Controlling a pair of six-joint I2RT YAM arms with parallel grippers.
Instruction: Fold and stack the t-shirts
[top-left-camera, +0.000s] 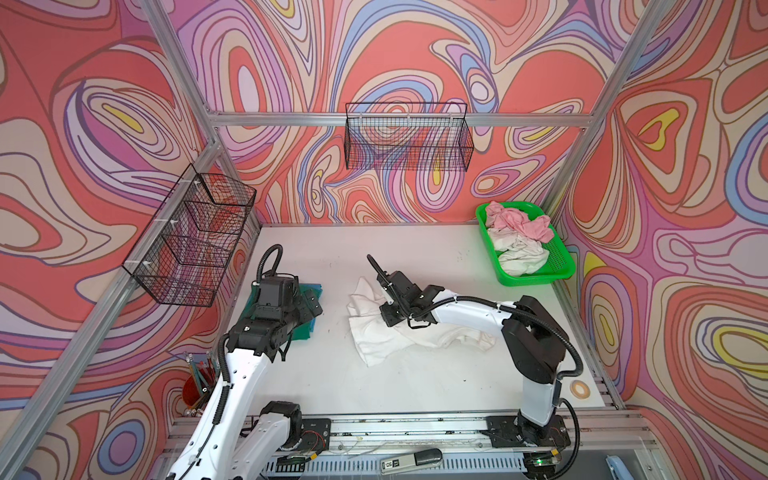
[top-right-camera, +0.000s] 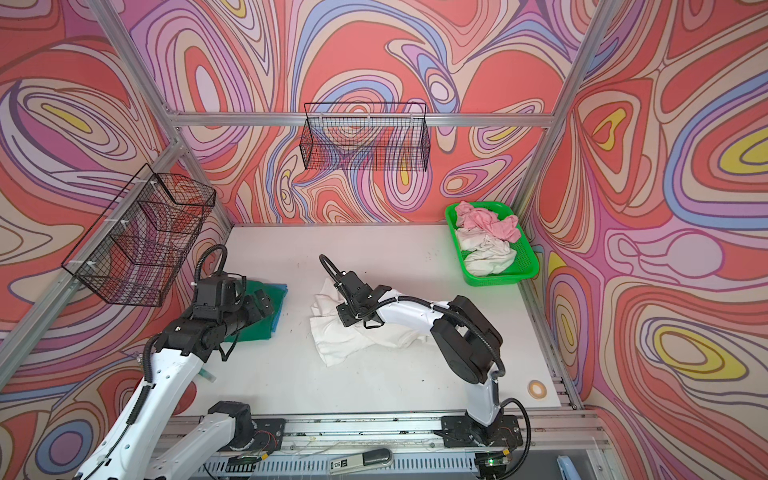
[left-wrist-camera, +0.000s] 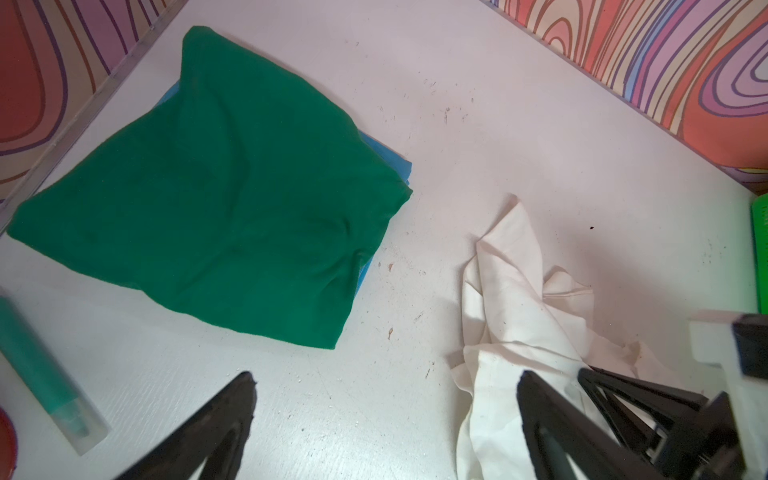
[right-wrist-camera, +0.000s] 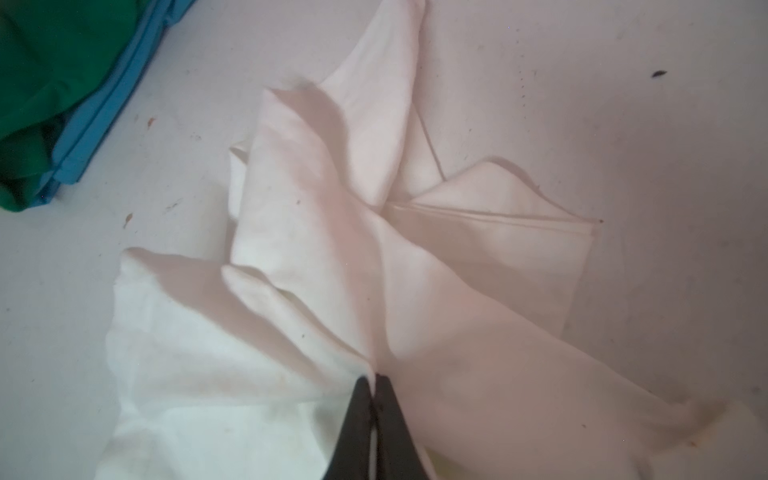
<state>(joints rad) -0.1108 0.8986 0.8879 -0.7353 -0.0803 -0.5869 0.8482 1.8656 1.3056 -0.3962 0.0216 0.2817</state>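
R jaws shut, pinching white tee (right-wrist-camera: 291, 232) | L jaws wide, empty | risk: multi-layer pinch, lift bunches cloth

Top views high above table (top-left-camera: 374, 386); wrist views close, white t-shirt (left-wrist-camera: 507, 282) in both

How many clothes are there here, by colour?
Green: 1, the dark green shirt
Blue: 1, the blue cloth beneath it
White: 1, the white shirt
Pink: 1, the pink cloth in the basket
Off-white: 1, the off-white cloth there
Total: 5
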